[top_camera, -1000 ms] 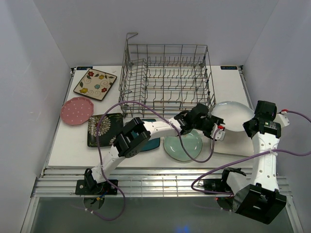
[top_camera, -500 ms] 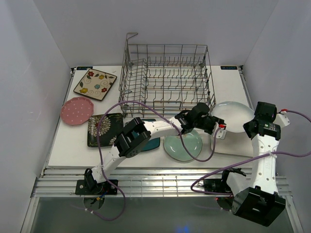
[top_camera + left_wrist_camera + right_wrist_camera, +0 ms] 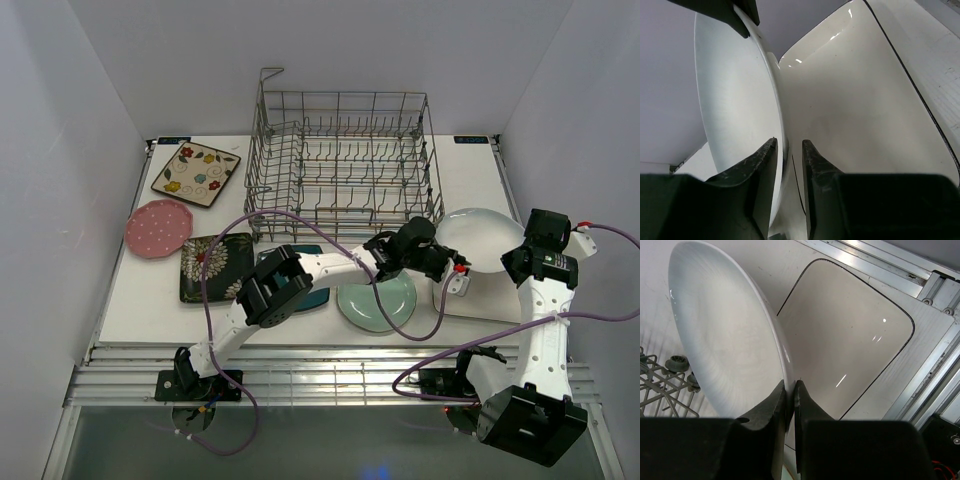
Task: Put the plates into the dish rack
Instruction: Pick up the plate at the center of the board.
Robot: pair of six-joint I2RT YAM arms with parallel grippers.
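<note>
Beside the dish rack (image 3: 340, 160), the right gripper (image 3: 789, 386) pinches the white oval plate (image 3: 482, 236), and the left gripper (image 3: 788, 145) straddles its rack-side rim, unclamped.

The left arm (image 3: 300, 272) reached from its base at the table's (image 3: 470, 170) near-left corner diagonally toward the right side, forearm low and nearly level. The left gripper (image 3: 787, 145) straddled the rim of the white oval plate (image 3: 480, 235), fingers narrowly parted, a sliver of gap beside one. The right arm (image 3: 540, 320) rose from the near-right corner along the right edge, wrist bent inward. The right gripper (image 3: 790, 385) pinched the same plate's rim, fingers pressed tight on it.
</note>
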